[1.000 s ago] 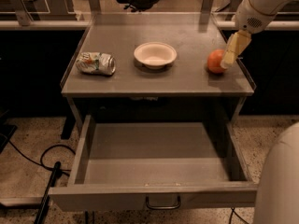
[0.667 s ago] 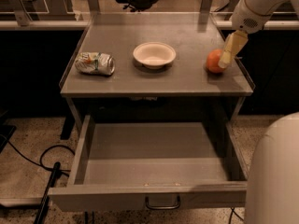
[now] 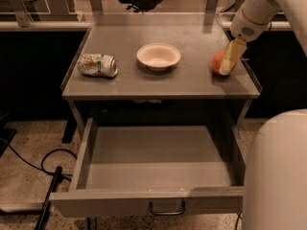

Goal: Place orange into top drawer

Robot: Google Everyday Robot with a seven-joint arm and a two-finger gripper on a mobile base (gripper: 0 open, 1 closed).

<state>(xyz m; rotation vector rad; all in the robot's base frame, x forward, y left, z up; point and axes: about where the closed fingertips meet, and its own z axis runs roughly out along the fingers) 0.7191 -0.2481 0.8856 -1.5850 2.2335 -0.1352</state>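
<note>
The orange point(image 3: 217, 63) sits on the table top near its right edge. My gripper point(image 3: 226, 67) reaches down from the upper right and is right against the orange's right side, covering part of it. The top drawer point(image 3: 158, 150) is pulled wide open below the table top and holds nothing. Its dark handle point(image 3: 166, 209) shows on the front panel at the bottom of the view.
A white bowl point(image 3: 159, 56) stands at the middle of the grey table top point(image 3: 144, 83). A crushed white-green can point(image 3: 97, 65) lies at the left. My white arm body point(image 3: 278, 171) fills the lower right. Black cables point(image 3: 48, 171) lie on the floor at the left.
The gripper has moved lower at the orange's right side. My white body at the lower right has come to fill more of the view.
</note>
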